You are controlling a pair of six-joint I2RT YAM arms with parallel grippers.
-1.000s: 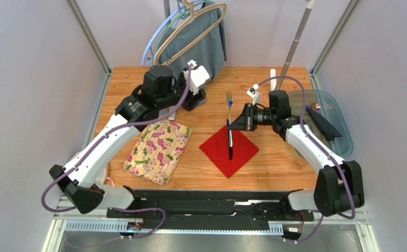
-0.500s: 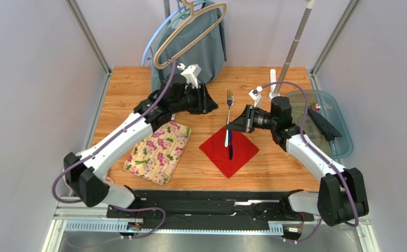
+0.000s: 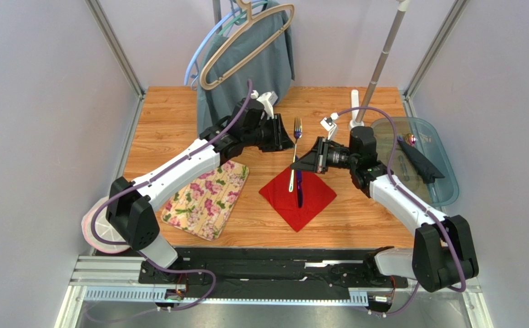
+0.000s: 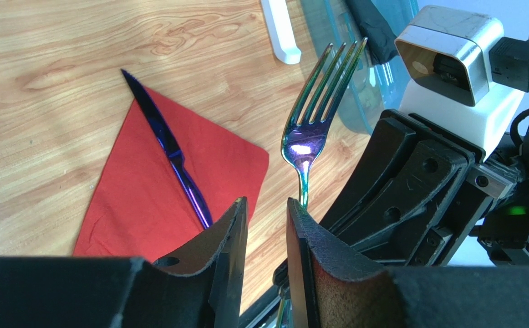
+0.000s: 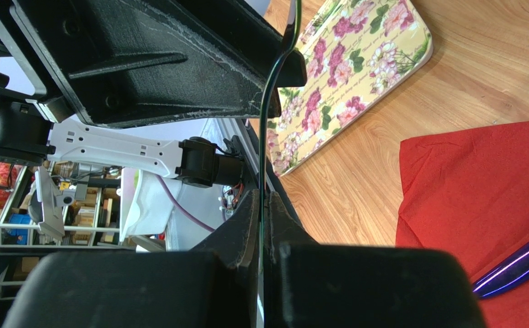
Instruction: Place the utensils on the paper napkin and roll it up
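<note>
On the wood-grain table (image 3: 363, 219), seen from above, the thin red paper napkin (image 3: 318, 198) lies as a diamond with a slim purple knife (image 3: 299, 193) flat across it. The right gripper (image 3: 299, 162) clamps a glossy iridescent fork (image 3: 296, 137) over its far corner. The left wrist view shows the left gripper (image 4: 267, 205) narrowly parted beside the fork's stem. The right wrist view shows the handle edge-on, pinched between matte black fingers.

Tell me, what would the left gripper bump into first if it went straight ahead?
Probably the fork that the right gripper is holding. Its thin neck sits just past the left gripper, whose fingertips are slightly apart, though depth is hard to judge.
</note>
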